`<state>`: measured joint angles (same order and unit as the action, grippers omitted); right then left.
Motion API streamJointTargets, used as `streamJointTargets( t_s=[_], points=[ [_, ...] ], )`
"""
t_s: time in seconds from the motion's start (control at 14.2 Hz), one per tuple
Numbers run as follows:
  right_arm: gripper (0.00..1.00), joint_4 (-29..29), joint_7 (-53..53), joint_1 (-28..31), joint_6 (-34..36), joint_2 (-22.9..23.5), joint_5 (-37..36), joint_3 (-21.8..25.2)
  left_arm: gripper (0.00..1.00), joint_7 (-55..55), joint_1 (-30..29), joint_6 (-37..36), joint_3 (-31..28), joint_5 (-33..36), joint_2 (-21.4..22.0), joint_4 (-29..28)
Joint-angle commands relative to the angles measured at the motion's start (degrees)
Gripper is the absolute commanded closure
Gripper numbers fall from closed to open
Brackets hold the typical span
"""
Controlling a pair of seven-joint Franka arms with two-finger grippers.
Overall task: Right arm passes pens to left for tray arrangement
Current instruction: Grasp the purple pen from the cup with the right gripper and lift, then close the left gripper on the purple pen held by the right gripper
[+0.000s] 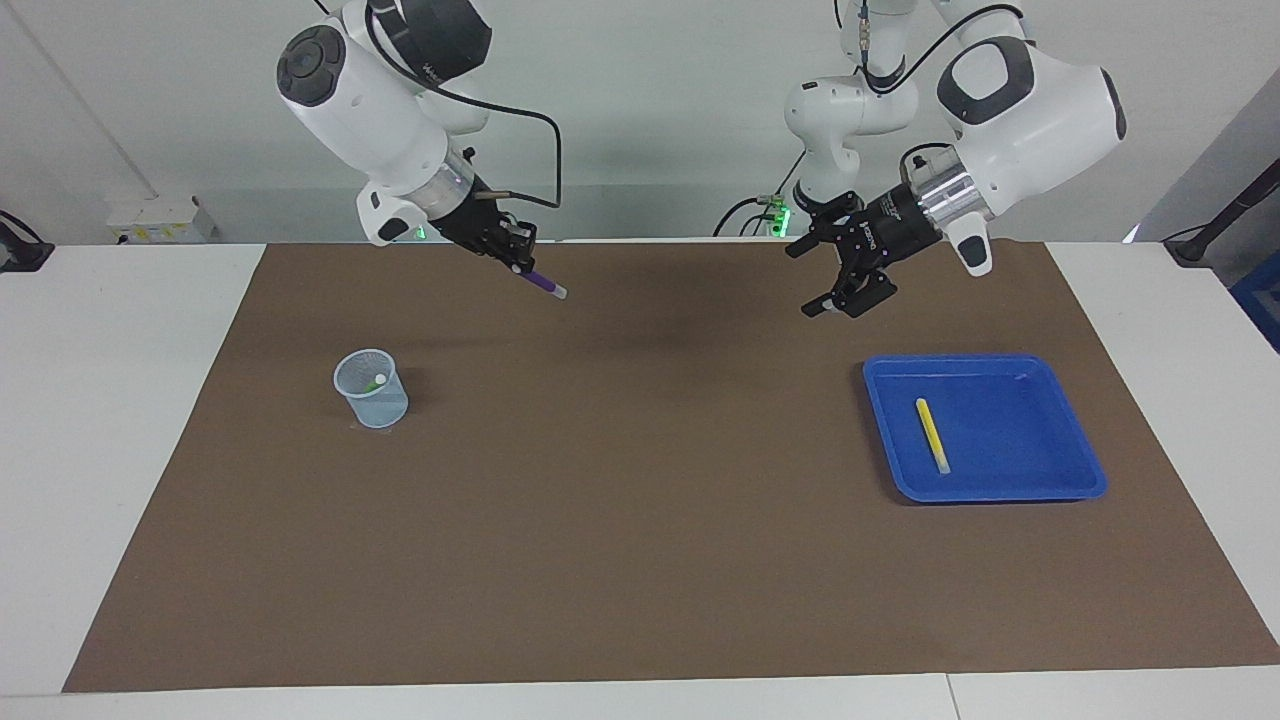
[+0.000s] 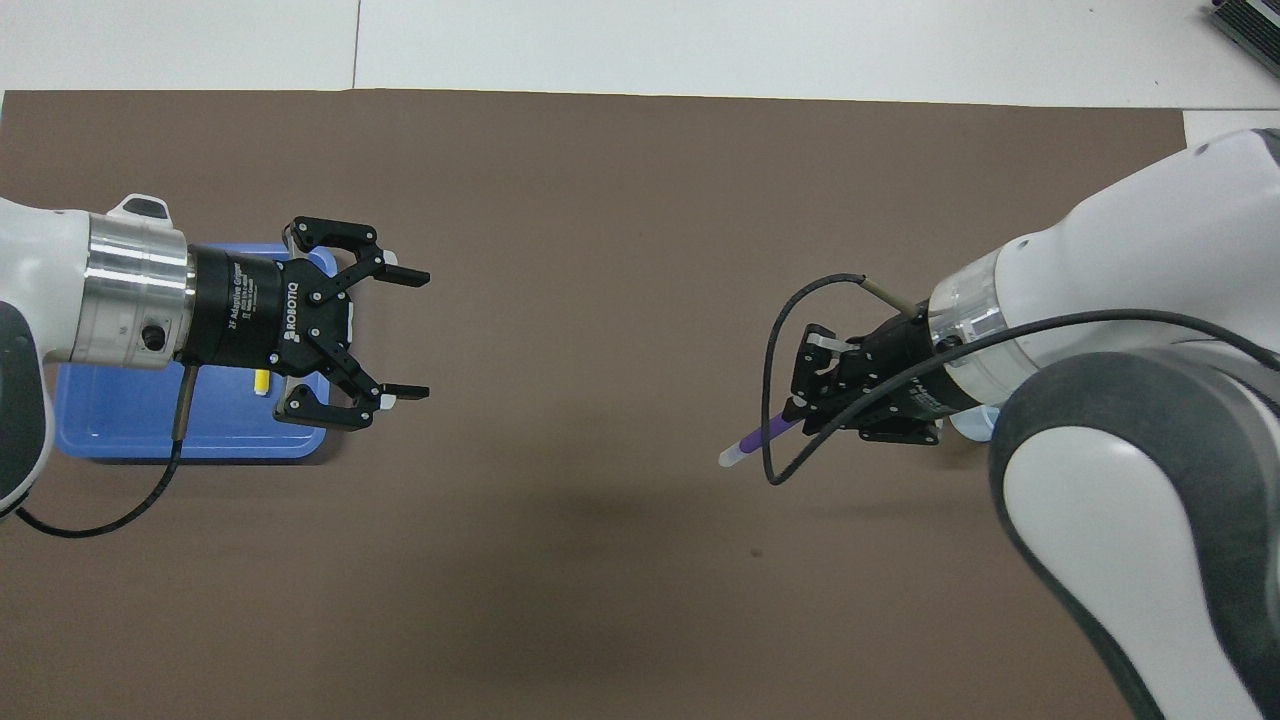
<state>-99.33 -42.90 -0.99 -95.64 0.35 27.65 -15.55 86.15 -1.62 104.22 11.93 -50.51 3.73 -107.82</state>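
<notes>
Across the bench, brown mat carries everything. I read this as mid-handover for pen two of three.

Right arm is up over the mat, well in from the robots' edge, its end effector clamped on the purple pen. Pen sticks out pale end first, tilted down, pointing toward the left arm's end of the bench.

Left arm is raised too, its end effector spread wide and empty, over the mat just clear of the tray's rim, on the mid-mat side of it. Big air gap between the two end effectors, no contact yet.

Blue tray sits at the left arm's end of the bench. Yellow pen lies flat in it, so one is delivered.

Mesh cup stands at the right arm's end. Green pen is inside, only its top showing.

Next, as I see it: both arms close the gap over mid-mat, I line the open left fingers around the pen's free pale end, left closes, then right lets go. Alignment is the tricky bit since the pen is slim and tilted.
</notes>
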Motion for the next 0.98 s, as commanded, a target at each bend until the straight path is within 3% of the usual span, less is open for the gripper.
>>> streamJointTargets(
  t_s=[0.0, 0.14, 0.42, 0.56, 0.91],
  points=[
    [1.0, -4.8, -9.4, -2.8, -8.0, -2.6, 5.8, -0.2, 0.0, -6.9, 2.5, 4.1, -0.6, -4.9, 5.8, -9.0],
    [1.0, -6.8, -16.9, -5.2, -14.7, -3.3, 11.0, -0.2, 0.0, -6.6, 6.7, 9.9, -0.5, -5.1, 7.0, -12.2],
    [1.0, -9.7, -29.0, -13.0, -26.6, -3.8, 14.7, -0.2, 0.0, -2.0, 11.1, 16.3, -0.6, -7.3, 8.1, -15.1],
    [1.0, -10.4, -31.2, -14.5, -29.0, -3.8, 15.2, -0.2, 0.01, -0.5, 12.9, 19.3, -0.6, -7.3, 8.2, -16.3],
    [1.0, -10.4, -31.2, -14.4, -28.9, -3.8, 15.3, -0.2, 0.06, 0.9, 15.3, 19.4, -0.6, -7.3, 9.0, -17.4]
  ],
)
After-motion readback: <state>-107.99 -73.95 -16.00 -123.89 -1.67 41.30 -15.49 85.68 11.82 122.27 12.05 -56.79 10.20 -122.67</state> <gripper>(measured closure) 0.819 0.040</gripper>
